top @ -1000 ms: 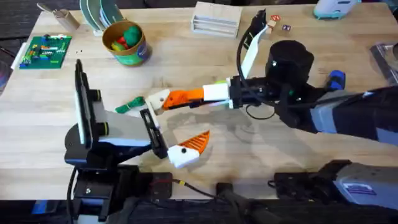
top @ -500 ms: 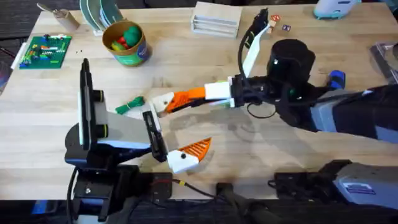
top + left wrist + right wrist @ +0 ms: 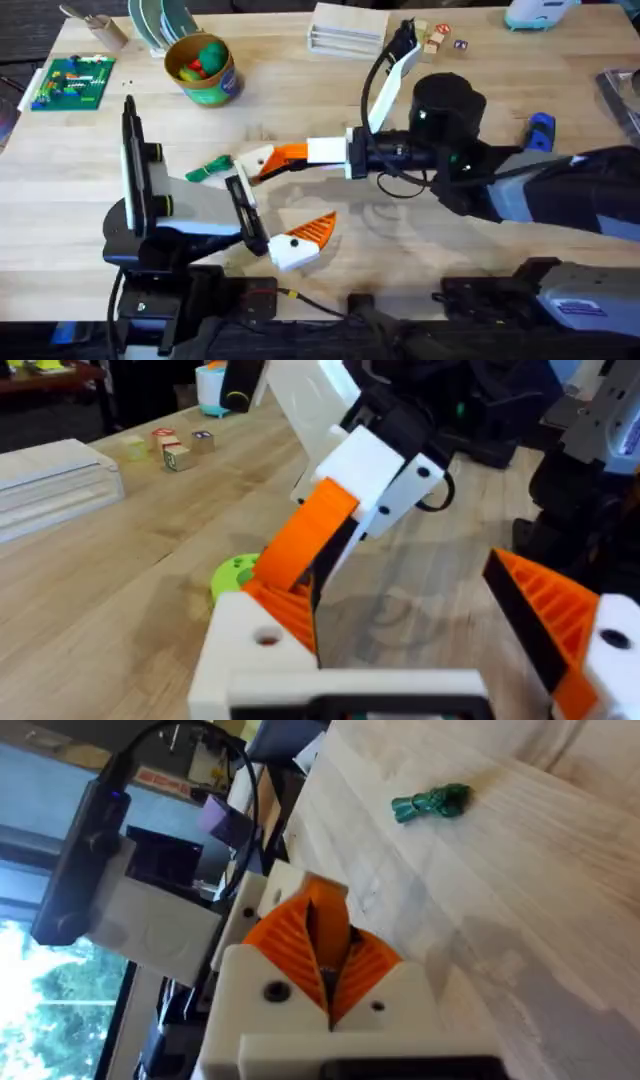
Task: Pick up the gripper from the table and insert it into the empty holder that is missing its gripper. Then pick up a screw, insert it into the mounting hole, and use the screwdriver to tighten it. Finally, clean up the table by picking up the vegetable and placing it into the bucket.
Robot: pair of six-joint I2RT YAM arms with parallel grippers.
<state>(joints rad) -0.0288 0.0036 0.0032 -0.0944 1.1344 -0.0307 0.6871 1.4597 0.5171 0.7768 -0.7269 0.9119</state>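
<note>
My right gripper (image 3: 288,155), white fingers with orange pads, is shut on the gripper (image 3: 285,600), the loose orange ribbed tip. That tip is pressed against the holder (image 3: 256,161), the bare white finger base of my left gripper (image 3: 282,200), which stands open. The holder (image 3: 250,650) shows a screw hole on top, and the left gripper's other finger (image 3: 560,625) carries its orange pad. The green vegetable (image 3: 210,167) lies on the table just left of the holder and appears again (image 3: 432,802) past my right fingers. The bucket (image 3: 207,86) stands at the back left with round toys inside.
A green toy-brick baseplate (image 3: 70,80) lies at the far left edge. White stacked trays (image 3: 348,30) and small blocks (image 3: 440,40) sit along the back. A light green disc (image 3: 232,572) rests on the wood under the right gripper. A blue item (image 3: 540,128) is at the right.
The right arm has shifted left, pushing the orange tip further against the left arm's holder, so less orange shows. The left arm is nearly still.
</note>
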